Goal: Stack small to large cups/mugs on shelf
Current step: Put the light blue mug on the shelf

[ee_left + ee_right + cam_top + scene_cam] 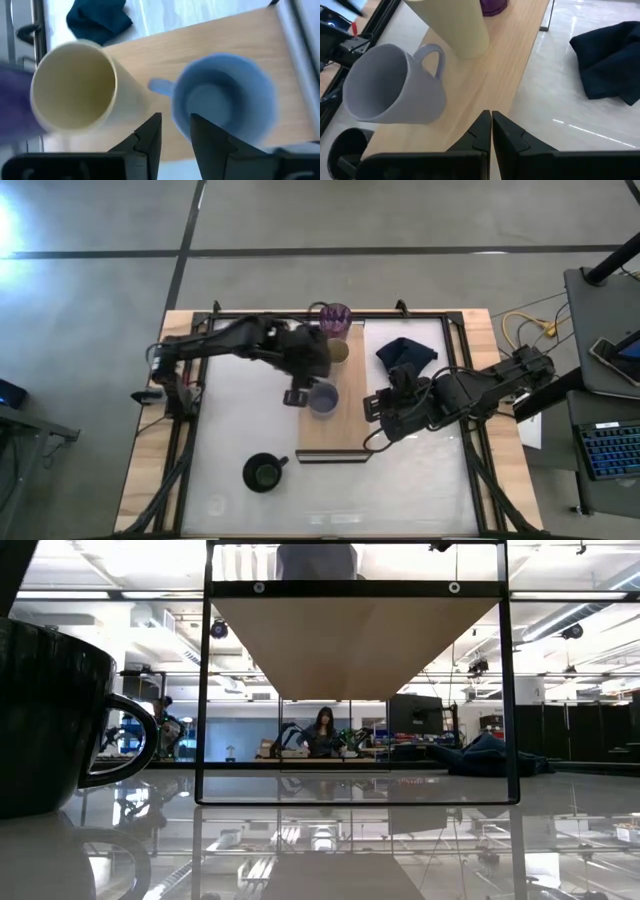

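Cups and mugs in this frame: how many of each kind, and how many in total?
Handled mugs: 2, a lavender-blue ceramic mug on the long light-wood board and a wide black mug on the white tabletop.
Handleless cups: 2, a tall translucent purple tumbler and a small beige cup.
Total: 4.

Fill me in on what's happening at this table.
Cups are being lined up on the wooden shelf. The purple tumbler, beige cup and lavender-blue mug already stand on it. The left hand is moving, partly open, above that mug. The right hand waits shut nearby. The black mug remains on the table.
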